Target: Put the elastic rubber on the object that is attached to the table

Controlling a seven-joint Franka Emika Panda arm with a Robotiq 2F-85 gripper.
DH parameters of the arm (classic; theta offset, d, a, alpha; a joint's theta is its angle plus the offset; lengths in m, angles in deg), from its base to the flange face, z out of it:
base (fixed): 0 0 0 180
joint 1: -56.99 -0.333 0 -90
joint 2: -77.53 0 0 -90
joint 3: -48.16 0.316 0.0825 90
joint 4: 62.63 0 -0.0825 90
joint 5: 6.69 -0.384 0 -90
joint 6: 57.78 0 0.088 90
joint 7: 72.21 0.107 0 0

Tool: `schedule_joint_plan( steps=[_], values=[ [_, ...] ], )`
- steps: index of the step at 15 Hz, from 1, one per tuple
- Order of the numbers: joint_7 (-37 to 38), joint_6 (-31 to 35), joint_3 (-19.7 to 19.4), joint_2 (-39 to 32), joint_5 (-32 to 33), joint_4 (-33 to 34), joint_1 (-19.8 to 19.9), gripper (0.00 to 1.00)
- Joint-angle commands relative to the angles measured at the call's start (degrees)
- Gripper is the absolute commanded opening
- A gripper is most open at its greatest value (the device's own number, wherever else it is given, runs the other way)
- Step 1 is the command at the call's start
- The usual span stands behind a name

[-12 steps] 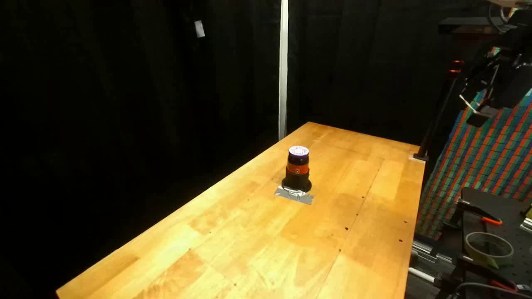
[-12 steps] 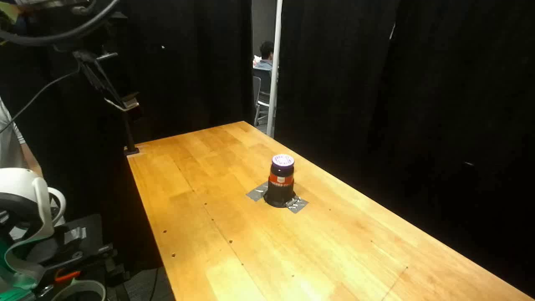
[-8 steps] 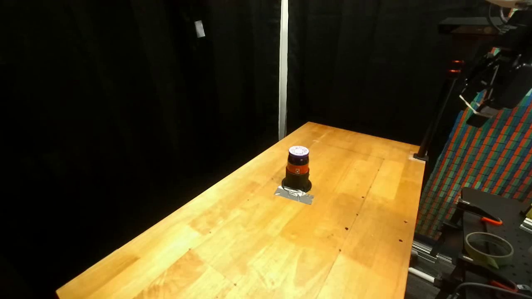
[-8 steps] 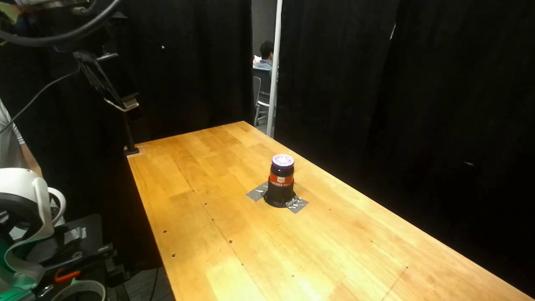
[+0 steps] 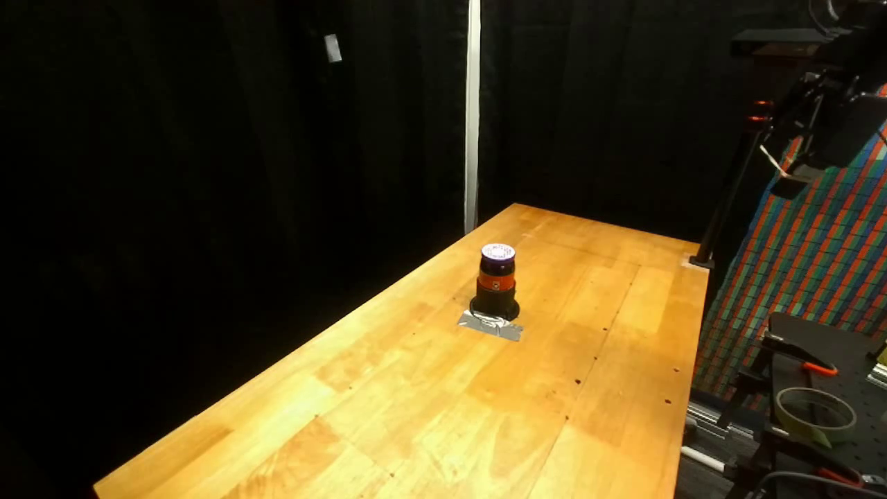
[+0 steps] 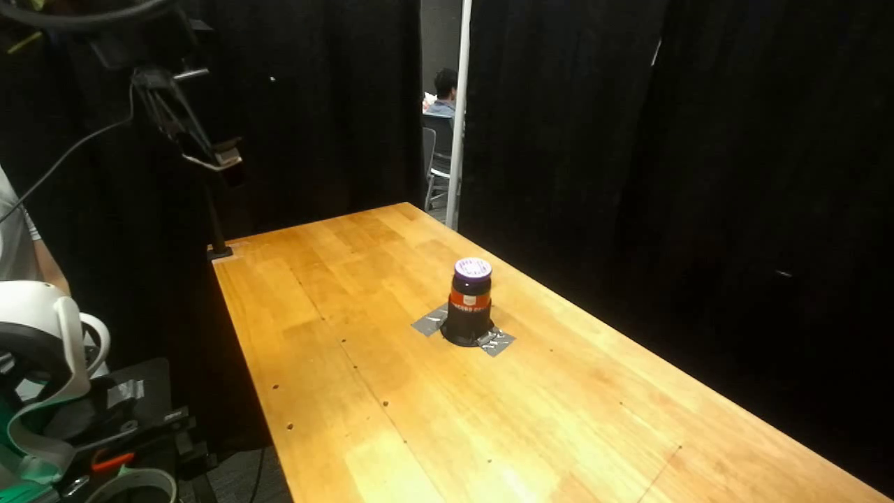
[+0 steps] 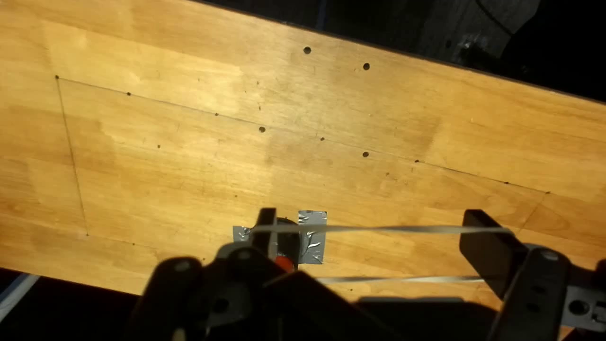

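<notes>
Jar (image 6: pixel 470 302) stands inside table edges (image 6: pixel 555 299), pincer (image 7: pixel 369 229) well apart.

Elastic rubber (image 7: pixel 402 229) (taut), upright dark jar (image 5: pixel 497 281)

Apparent lettering on the cylinder (image 6: pixel 469 305) and its lid (image 6: pixel 473 267) is too blurred to read.

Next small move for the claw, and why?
Probably ease the claw across toward the jar at this height: the elastic band is stretched across the open claw, but both exterior views show it high, well aside from the jar.
</notes>
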Motion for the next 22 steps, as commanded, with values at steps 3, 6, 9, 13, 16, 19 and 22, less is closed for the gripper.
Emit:
schedule_joint_plan(
  steps=[3,6,9,13,16,19,22],
  values=[
    [0.3,-2.5,1.1,-19.3,5.4,17.2,4.6,1.00],
    [0.4,0.0,0.6,-29.4,6.9,24.0,5.4,1.00],
    [0.9,3.1,0.5,-40.1,8.0,31.2,5.8,1.00],
    [4.2,8.0,0.1,-54.5,13.0,41.6,5.8,1.00],
    [9.9,10.5,-1.9,-65.1,20.2,49.9,4.4,1.00],
    [12.7,9.5,-4.8,-72.6,23.4,56.5,2.5,1.00],
    [12.4,9.4,-6.7,-78.0,21.3,61.2,1.6,1.00]
  ],
)
